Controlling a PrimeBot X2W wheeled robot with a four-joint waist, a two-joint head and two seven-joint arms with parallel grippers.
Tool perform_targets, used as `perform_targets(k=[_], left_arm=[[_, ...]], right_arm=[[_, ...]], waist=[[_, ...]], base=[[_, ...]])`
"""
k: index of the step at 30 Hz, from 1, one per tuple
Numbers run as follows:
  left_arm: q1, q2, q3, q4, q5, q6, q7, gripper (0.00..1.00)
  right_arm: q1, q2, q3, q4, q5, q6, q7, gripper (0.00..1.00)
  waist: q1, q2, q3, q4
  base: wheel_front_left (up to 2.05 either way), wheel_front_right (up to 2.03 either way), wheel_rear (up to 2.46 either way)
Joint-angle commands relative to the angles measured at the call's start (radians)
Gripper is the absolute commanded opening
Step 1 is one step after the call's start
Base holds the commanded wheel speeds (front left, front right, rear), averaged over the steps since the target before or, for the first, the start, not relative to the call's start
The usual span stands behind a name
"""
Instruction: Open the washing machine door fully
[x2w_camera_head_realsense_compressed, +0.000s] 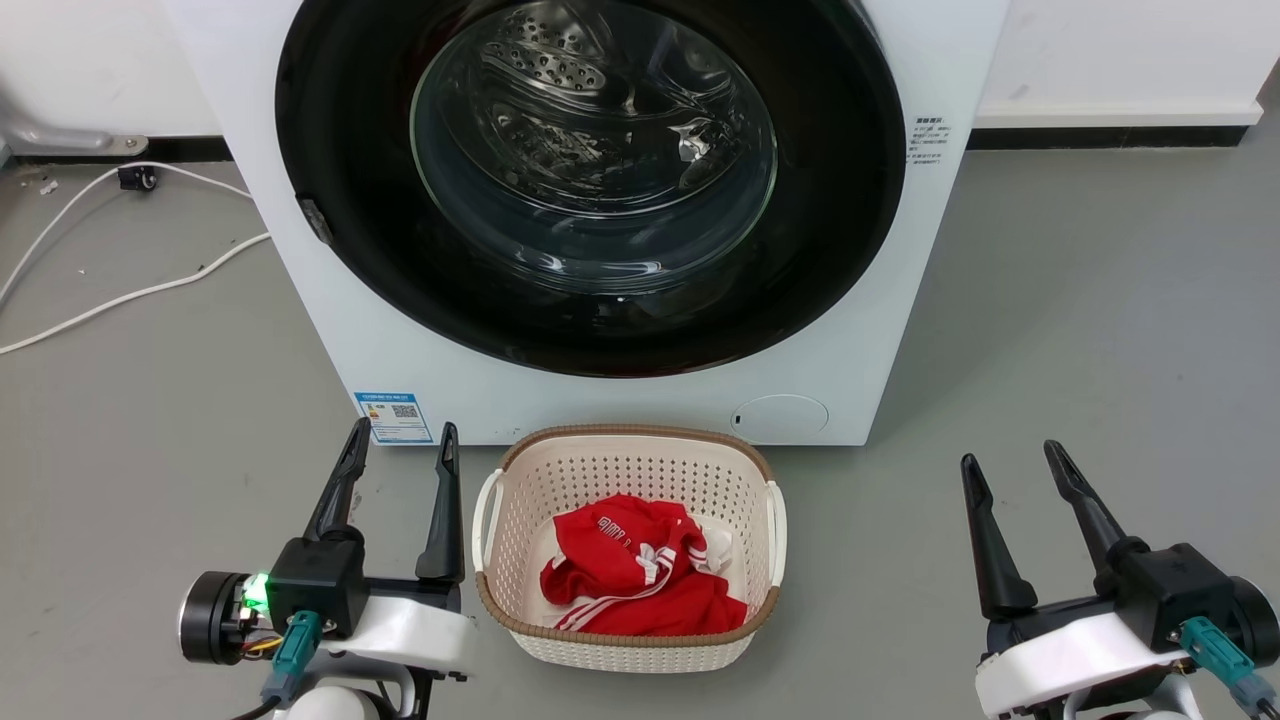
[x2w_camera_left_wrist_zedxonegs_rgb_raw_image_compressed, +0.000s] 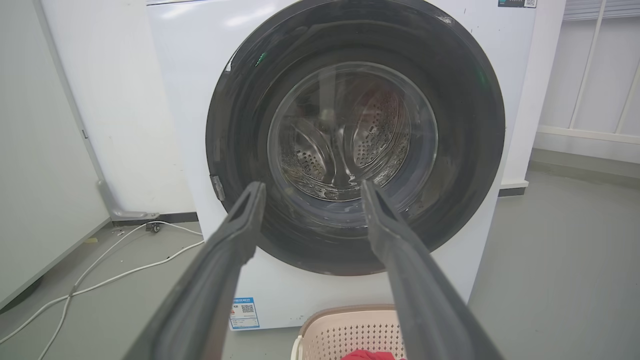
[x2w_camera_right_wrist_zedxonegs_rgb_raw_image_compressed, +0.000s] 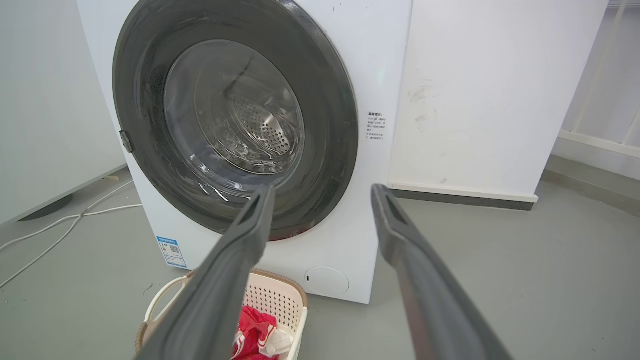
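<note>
The door (x2w_camera_head_realsense_compressed: 590, 330) sits closed against the front of the machine (x2w_camera_head_realsense_compressed: 600, 405), and its glass bowl shows the steel drum behind. The head view takes in both arms flanking the basket (x2w_camera_head_realsense_compressed: 630, 455). The left gripper (x2w_camera_head_realsense_compressed: 403, 428) and right gripper (x2w_camera_head_realsense_compressed: 1011, 455) each have fingers spread, hold nothing, and are well short of the door. A red garment (x2w_camera_head_realsense_compressed: 640, 580) lies in the basket. The head view crops the door's top, while the left wrist view gives almost the full black ring, with a small grey tab (x2w_camera_left_wrist_zedxonegs_rgb_raw_image_compressed: 217, 187) on its left edge, perhaps the latch. The right wrist view gives the round cap (x2w_camera_right_wrist_zedxonegs_rgb_raw_image_compressed: 326, 280) and a printed sticker (x2w_camera_right_wrist_zedxonegs_rgb_raw_image_compressed: 376, 126) beside the door.
</note>
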Motion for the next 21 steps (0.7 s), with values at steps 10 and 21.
perform_targets(k=[10, 21], left_arm=[[0.002, -0.012, 0.017, 0.003, -0.005, -0.015, -0.007, 1.00], [0.000, -0.020, 0.026, 0.008, -0.002, -0.022, -0.006, 1.00]], right_arm=[[-0.007, 0.004, 0.002, 0.007, 0.009, 0.000, -0.006, 1.00], [-0.014, 0.004, -0.002, 0.013, 0.017, 0.000, -0.003, 0.05]], waist=[[0.0000, -0.0001, 0.003, -0.001], [0.0000, -0.0001, 0.010, 0.000]], base=[[0.00, 0.00, 0.00], [0.00, 0.00, 0.00]])
